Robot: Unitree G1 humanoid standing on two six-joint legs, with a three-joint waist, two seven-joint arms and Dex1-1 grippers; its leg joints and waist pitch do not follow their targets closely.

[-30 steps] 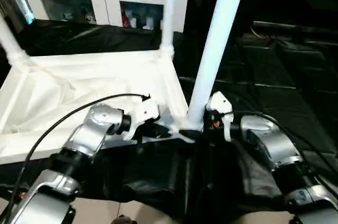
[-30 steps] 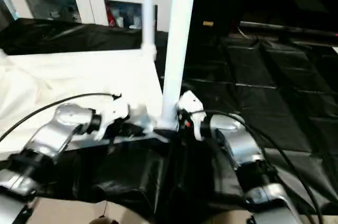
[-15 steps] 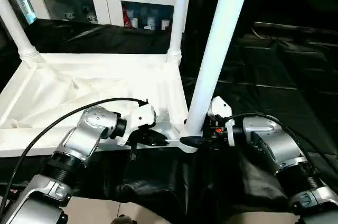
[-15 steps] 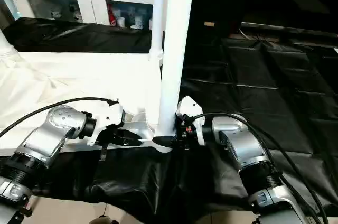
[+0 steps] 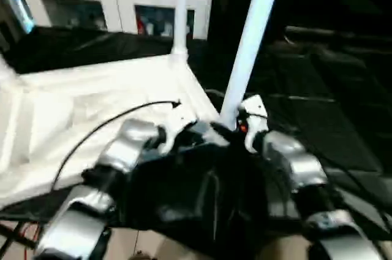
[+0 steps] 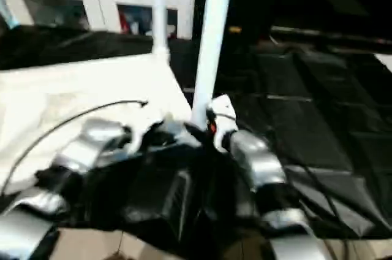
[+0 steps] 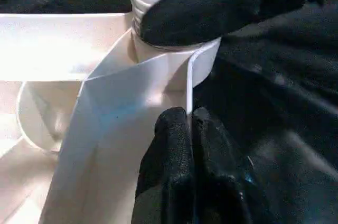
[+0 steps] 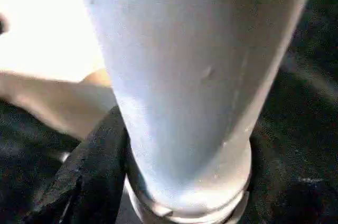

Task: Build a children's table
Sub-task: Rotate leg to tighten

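Observation:
The children's table [image 5: 92, 107] lies upside down on black sheeting, with white legs standing up from its corners. The nearest leg [image 5: 252, 39] rises from the near right corner socket [image 7: 158, 57]. My right gripper [image 5: 230, 126] is shut around that leg's base; one black finger [image 8: 92, 174] presses on the leg [image 8: 185, 76] just above its collar. My left gripper [image 7: 189, 115] is shut on the thin white rim of the table beside the same socket, seen from above at the left gripper [image 5: 195, 131]. Another leg [image 5: 179, 8] stands at the far corner.
A white cabinet [image 5: 110, 2] with glass-fronted compartments stands behind the table. Black sheeting [image 5: 343, 88] covers the floor to the right and hangs over the front edge below my forearms. A black cable [image 5: 122, 116] arcs over my left forearm.
The whole picture has shifted and tilted, so the camera has moved. My right gripper's jaws have drawn in on the leg's base. The left gripper keeps its hold at the corner.

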